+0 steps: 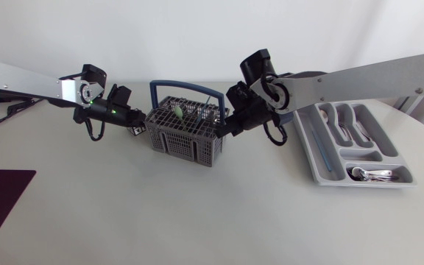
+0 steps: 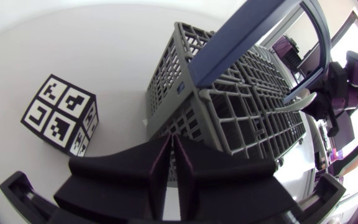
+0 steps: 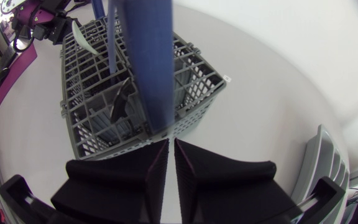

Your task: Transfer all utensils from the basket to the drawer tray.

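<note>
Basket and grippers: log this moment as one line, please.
left gripper: shut, empty, beside basket | right gripper: shut, empty, opposite side | basket: utensils inside | drawer tray: metal cutlery in one compartment

grey basket [image 1: 182, 140], blue handle [image 2: 247, 31], seemingly green utensil [image 1: 175, 112]; black-white cube [image 2: 58, 115].

Handle [image 1: 186, 82] spans basket [image 1: 182, 140] top; cube [image 2: 61, 121] beside it.

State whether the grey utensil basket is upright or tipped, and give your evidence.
Upright: the basket rests on its base on the table, its blue handle arching above the open top.
</note>
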Robot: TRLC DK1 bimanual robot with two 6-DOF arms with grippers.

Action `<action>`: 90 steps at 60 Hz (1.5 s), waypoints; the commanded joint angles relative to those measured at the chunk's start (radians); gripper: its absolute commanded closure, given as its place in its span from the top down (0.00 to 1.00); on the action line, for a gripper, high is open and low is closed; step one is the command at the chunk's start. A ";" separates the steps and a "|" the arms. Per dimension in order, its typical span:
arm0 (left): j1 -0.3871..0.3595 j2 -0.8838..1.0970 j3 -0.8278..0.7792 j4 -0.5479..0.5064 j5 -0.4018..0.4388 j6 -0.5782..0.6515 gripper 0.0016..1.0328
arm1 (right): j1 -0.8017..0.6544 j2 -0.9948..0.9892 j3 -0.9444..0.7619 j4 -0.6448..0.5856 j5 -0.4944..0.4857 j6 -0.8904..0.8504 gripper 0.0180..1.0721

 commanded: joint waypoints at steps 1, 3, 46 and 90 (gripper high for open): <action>-0.023 -0.022 -0.032 -0.023 0.045 0.042 0.09 | 0.006 0.014 -0.003 -0.021 -0.024 0.037 0.05; -0.034 -0.040 -0.053 -0.026 0.054 0.053 0.09 | 0.006 0.008 -0.015 -0.022 -0.036 0.037 0.05; -0.138 -0.368 -0.409 -0.149 0.067 0.214 0.09 | 0.018 -0.234 -0.328 -0.024 -0.099 0.036 0.05; -0.037 -0.792 -0.472 -0.183 0.021 0.335 0.75 | -0.066 -0.483 -0.501 -0.033 -0.073 -0.128 0.77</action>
